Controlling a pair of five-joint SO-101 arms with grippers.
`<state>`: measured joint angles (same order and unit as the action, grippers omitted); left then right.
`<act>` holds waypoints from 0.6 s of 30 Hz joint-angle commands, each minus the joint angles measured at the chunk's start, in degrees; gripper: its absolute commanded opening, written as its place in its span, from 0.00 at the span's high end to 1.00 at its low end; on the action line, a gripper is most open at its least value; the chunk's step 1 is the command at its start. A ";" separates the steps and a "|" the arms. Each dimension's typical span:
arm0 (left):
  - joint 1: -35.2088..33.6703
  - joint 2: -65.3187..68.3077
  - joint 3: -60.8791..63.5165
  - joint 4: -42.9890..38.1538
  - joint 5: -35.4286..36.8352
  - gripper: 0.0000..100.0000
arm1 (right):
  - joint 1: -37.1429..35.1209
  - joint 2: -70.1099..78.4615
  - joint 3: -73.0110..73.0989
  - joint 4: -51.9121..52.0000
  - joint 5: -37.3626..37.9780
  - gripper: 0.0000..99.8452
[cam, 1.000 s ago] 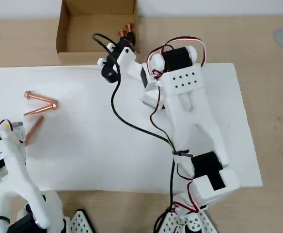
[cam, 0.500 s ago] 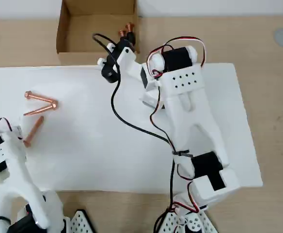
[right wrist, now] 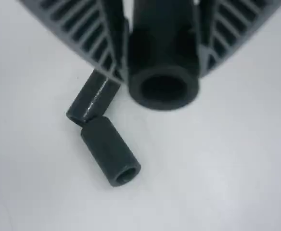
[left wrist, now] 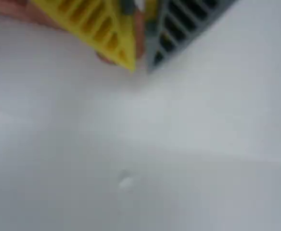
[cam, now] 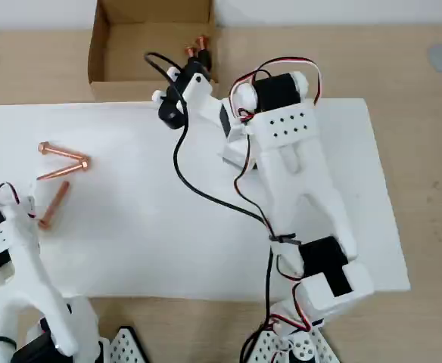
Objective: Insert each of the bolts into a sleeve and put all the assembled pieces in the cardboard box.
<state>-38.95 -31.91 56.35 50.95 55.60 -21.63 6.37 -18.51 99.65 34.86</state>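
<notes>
So the right tool [right wrist: 162, 72] is clamped on a black sleeve [right wrist: 162, 48], bore facing outward. I'd guess that's so a bolt can be pushed straight in. Two spare sleeves [right wrist: 109, 151] lie touching end to end on the white sheet [right wrist: 227, 183] right under it. From above, that arm's front end sits just off the cardboard box [cam: 100, 53], by its near right corner, where two copper bolts [cam: 196, 47] poke up. Whether those have sleeves on, no idea, since the arm covers their lower ends. Three loose bolts [cam: 62, 172] lie well away from the box, over by the left tool [left wrist: 140, 66]. Can't tell if that one's gripping anything; there's just a blurry copper smear beside it.
</notes>
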 commanded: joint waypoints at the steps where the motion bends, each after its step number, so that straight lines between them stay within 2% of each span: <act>1: 0.00 -1.36 -6.15 5.80 -3.08 0.86 | 0.92 -3.21 -0.40 0.35 -0.18 0.99; 5: 0.97 -1.36 -8.62 11.78 -1.58 0.61 | 0.92 -3.12 -0.40 0.35 -0.18 0.99; 9: 3.52 -0.92 -7.03 13.54 -0.18 0.47 | 0.92 -3.12 -0.40 0.35 -0.09 0.99; 13: 3.96 -0.84 -3.25 9.76 2.37 0.48 | 0.92 -3.21 -0.40 0.35 -0.09 0.99; 18: 1.67 -0.84 0.00 3.08 6.15 0.54 | 0.92 -3.21 -0.40 0.44 -0.09 0.99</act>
<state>-35.78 -31.91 56.18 56.40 59.82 -21.63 6.37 -18.51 99.65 34.86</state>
